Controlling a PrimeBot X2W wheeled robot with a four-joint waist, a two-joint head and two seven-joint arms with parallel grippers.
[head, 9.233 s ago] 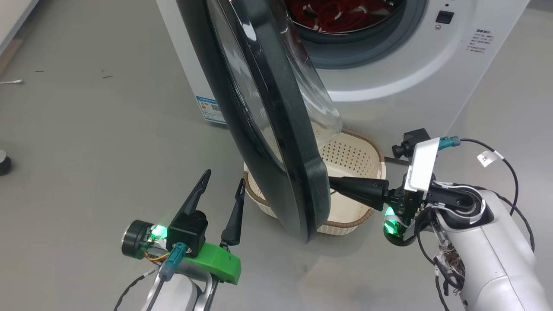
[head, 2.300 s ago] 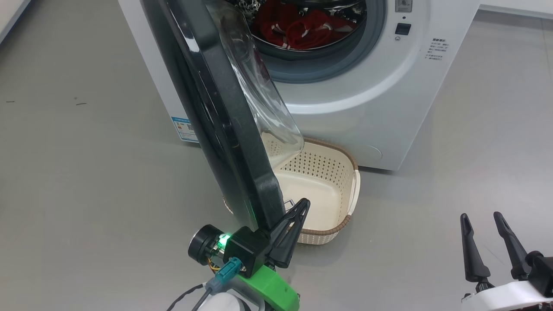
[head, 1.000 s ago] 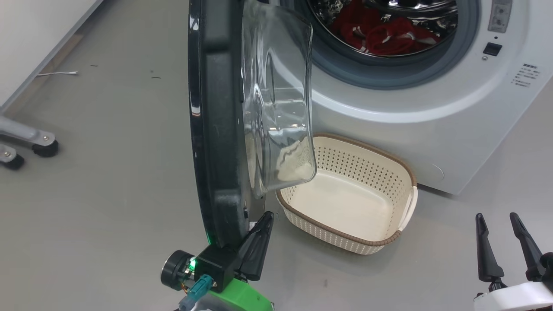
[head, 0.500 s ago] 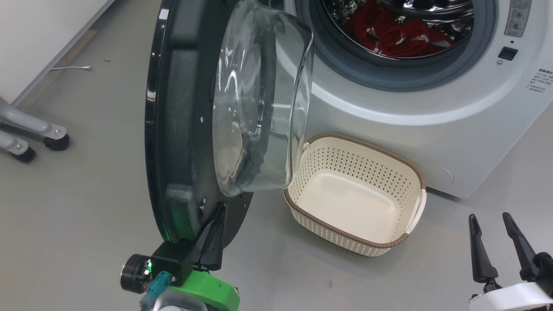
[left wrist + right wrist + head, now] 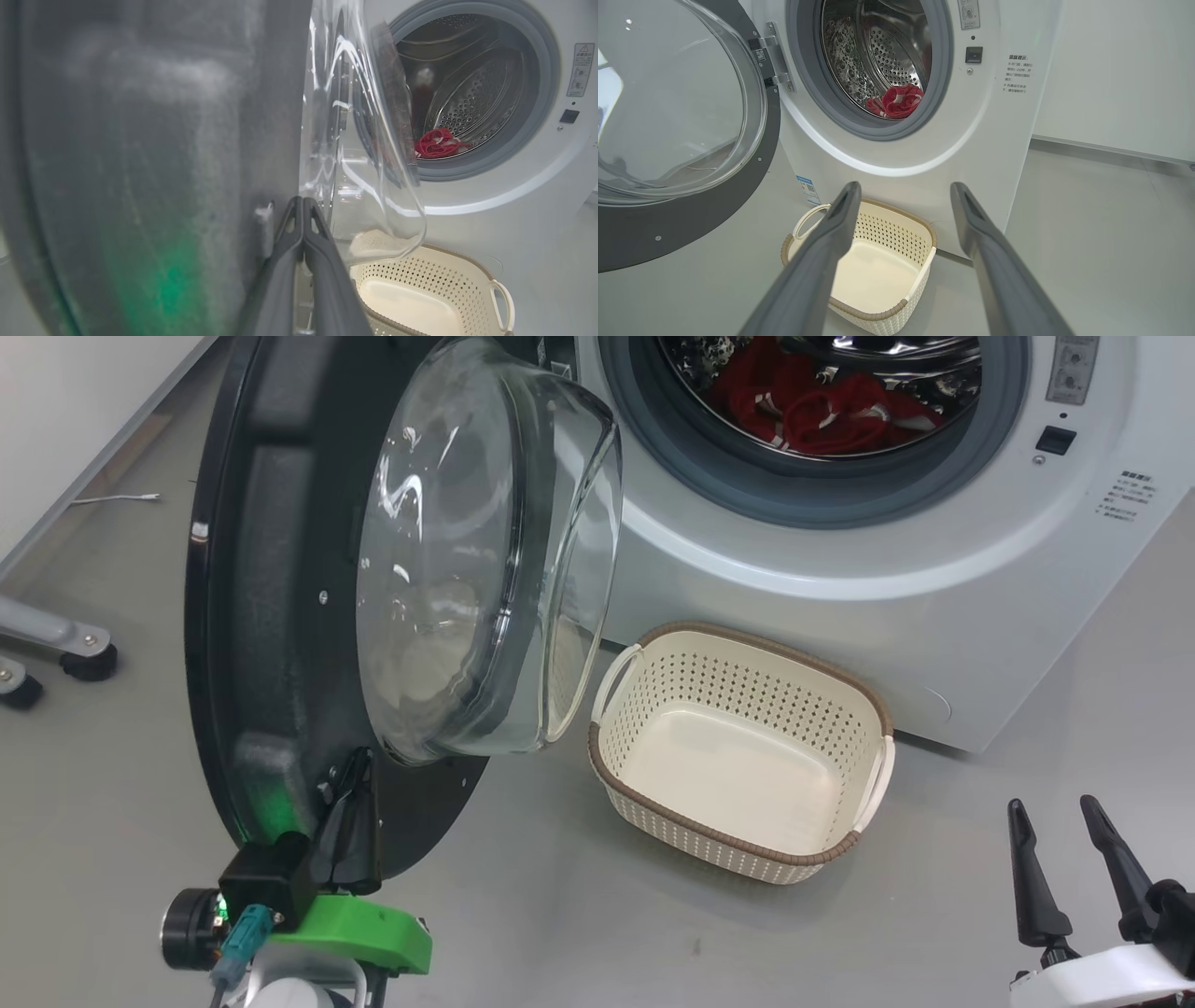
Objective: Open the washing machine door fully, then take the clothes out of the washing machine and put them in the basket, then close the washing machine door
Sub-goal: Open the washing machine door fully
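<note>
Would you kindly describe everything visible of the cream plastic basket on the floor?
The cream oval plastic basket has perforated walls, a brown woven-look rim and a white loop handle at each end. It stands upright and empty on the grey floor, close before the white front-loading washing machine, under its round opening. Only the floor visibly touches it.

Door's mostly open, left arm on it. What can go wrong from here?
1. The left gripper is shut and seems only to lean on the inner face of the washing machine door, beside its glass bowl; it may slip onto the glass.
2. Nothing grips the door; if it swings back, it could block the reach to the clothes.
3. The basket is small; the garment may drop beside it.
</note>
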